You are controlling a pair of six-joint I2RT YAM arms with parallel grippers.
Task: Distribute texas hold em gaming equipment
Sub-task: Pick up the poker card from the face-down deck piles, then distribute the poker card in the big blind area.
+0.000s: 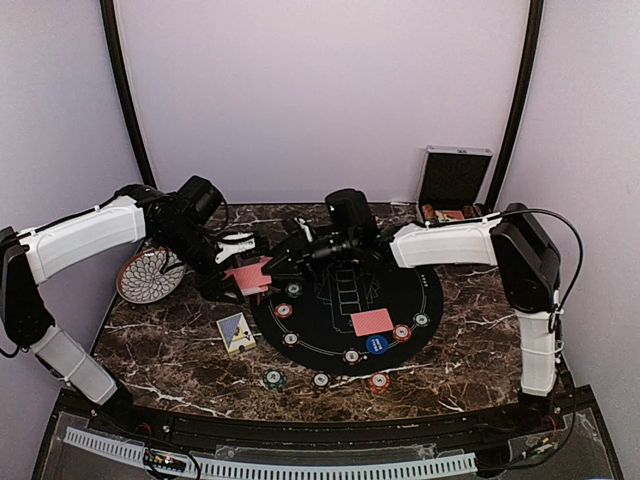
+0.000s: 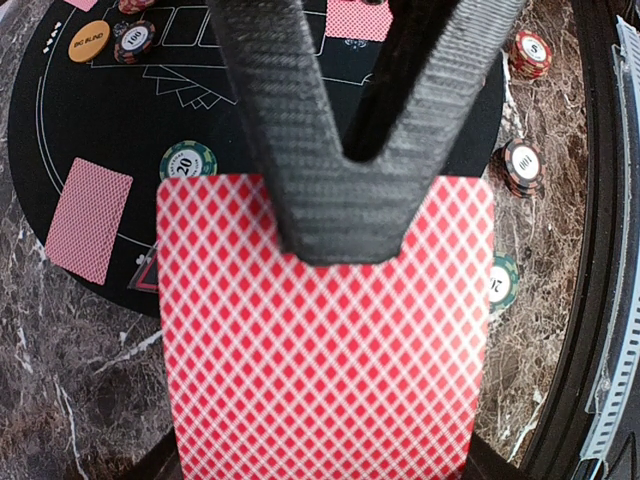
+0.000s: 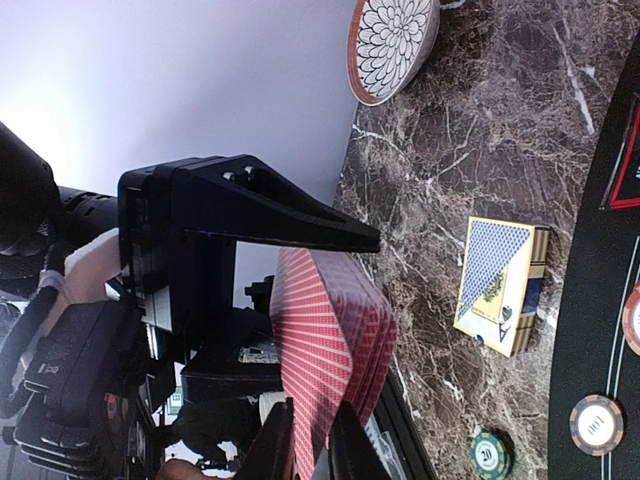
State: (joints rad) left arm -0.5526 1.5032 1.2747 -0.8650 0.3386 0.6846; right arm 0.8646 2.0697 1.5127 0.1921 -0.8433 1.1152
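Right wrist view: left hand (image 3: 345,268) clenches the tilted red-backed cards (image 3: 330,340), right hand (image 3: 315,450) pinching their edge.

Glossy marbled table (image 1: 170,350), matt black mat (image 1: 325,325), smooth paper cards (image 2: 330,350).

The table (image 1: 480,330) is dark brown marble with white veins. A round black poker mat (image 1: 400,295) lies flat at its middle. At the left edge sits a white plate (image 1: 148,275) with a dark petal pattern and an orange rim. A blue card box (image 1: 236,332) lies flat between the plate and the mat, just off the mat's left side. Three chips rest on the marble along the mat's near rim: a green chip (image 1: 273,379), a dark chip (image 1: 320,380) and a red chip (image 1: 378,381). At the back right stands a silver case (image 1: 453,178) with its lid raised.
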